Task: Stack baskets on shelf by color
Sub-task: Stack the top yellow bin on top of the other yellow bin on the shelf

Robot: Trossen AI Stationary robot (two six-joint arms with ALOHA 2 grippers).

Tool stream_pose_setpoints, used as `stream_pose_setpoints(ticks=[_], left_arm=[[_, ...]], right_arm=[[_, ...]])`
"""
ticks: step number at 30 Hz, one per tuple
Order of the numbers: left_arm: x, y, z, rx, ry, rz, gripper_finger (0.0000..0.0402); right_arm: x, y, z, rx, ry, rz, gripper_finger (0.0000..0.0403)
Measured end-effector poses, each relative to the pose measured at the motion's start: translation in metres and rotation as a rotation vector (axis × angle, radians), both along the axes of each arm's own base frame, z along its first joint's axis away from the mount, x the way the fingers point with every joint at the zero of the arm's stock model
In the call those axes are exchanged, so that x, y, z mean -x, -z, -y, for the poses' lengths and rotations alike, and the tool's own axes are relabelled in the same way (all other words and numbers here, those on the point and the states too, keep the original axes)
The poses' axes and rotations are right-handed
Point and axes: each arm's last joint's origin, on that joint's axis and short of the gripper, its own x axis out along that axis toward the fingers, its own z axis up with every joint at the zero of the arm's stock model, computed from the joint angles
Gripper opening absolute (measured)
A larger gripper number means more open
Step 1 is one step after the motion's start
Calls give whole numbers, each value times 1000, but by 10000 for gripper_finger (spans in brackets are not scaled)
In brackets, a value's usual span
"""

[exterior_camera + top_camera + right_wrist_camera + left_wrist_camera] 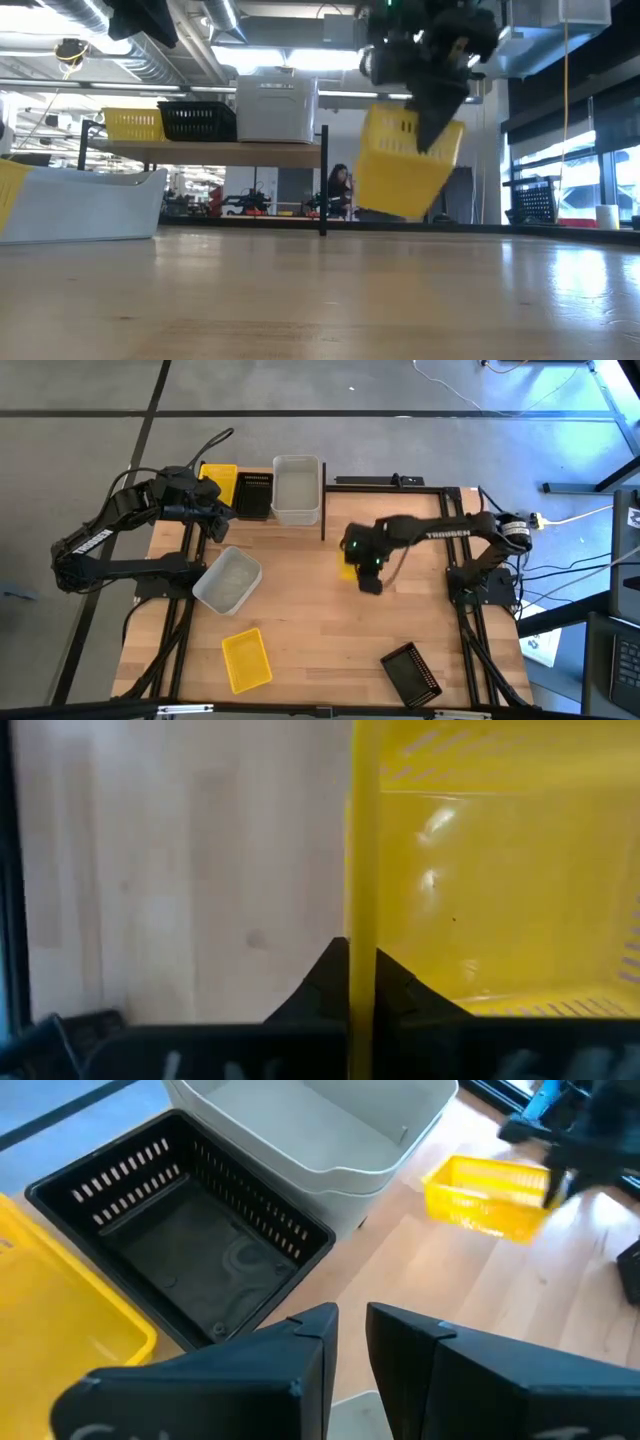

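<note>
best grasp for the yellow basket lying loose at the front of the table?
Pinch a long side wall of the yellow basket from straight above, one finger inside. It sits upright, mouth up, slightly skewed, with bare table around it, so the thin rim is open to a top-down approach.

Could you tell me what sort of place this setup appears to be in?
Probably a robotics lab or workshop: two arms at a wooden table, bare ducts overhead, cables on a concrete floor, and a person among equipment behind.
</note>
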Motion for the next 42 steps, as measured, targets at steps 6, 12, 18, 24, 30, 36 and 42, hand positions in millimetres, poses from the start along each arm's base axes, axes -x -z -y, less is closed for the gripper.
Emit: stream_pose_setpoints(ticks=[6, 12, 18, 24, 30, 36, 42], left_arm=[[0, 0, 0, -3, 2, -2, 47], [0, 0, 0, -4, 2, -1, 47], [0, 0, 0, -4, 2, -2, 47], [0, 0, 0, -4, 2, -2, 47], [0, 0, 0, -4, 1, -2, 47], [0, 1, 0, 1, 1, -9, 47], [1, 1, 1, -20, 30, -31, 49]], right_arm=[[-17, 3, -36, 136, -268, 186, 0], [-35, 31, -34, 257, -475, 242, 0], [-50, 57, -32, 227, -555, 281, 0], [-55, 73, -32, 220, -554, 255, 2], [-58, 70, -32, 224, -546, 291, 29], [-61, 64, -31, 235, -470, 279, 85], [-62, 53, -31, 222, -468, 238, 118]])
